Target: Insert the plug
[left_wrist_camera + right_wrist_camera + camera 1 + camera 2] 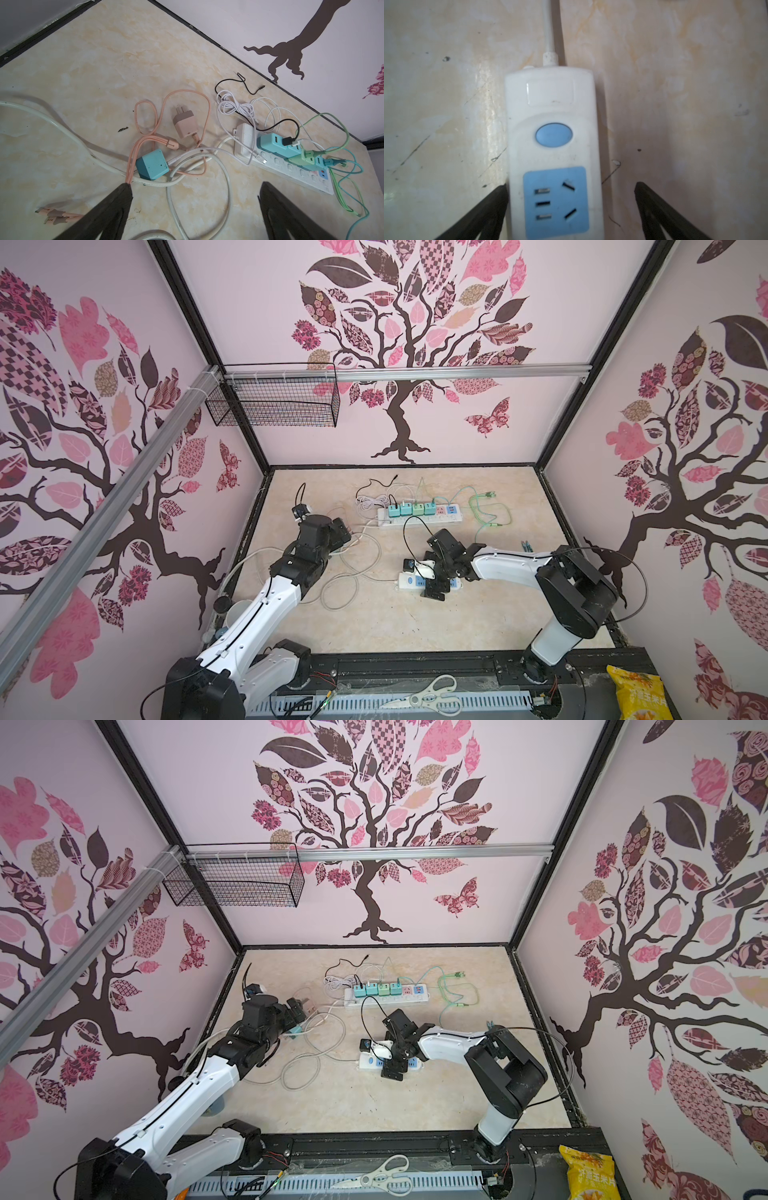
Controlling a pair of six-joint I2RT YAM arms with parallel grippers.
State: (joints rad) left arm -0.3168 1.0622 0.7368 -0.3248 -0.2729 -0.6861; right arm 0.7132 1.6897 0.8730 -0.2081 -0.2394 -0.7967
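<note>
Two loose charger plugs lie on the table in the left wrist view: a pink plug point(184, 124) with its prongs bare, and a teal cube plug point(152, 164) among pink and white cords. My left gripper point(196, 187) hangs open just short of them, holding nothing. A small white power strip point(552, 133) with a blue button and a blue socket lies flat. My right gripper point(571, 186) is open astride its socket end, one finger against its side and the other well apart. In a top view the gripper point(434, 585) stands over the strip point(409, 581).
A long white power strip point(419, 517) at the back carries several teal and green chargers, with green cables point(486, 510) to its right. Thick white cord loops point(353, 568) lie between the arms. Scissors point(432, 695) and a yellow snack bag point(636, 693) lie on the front ledge.
</note>
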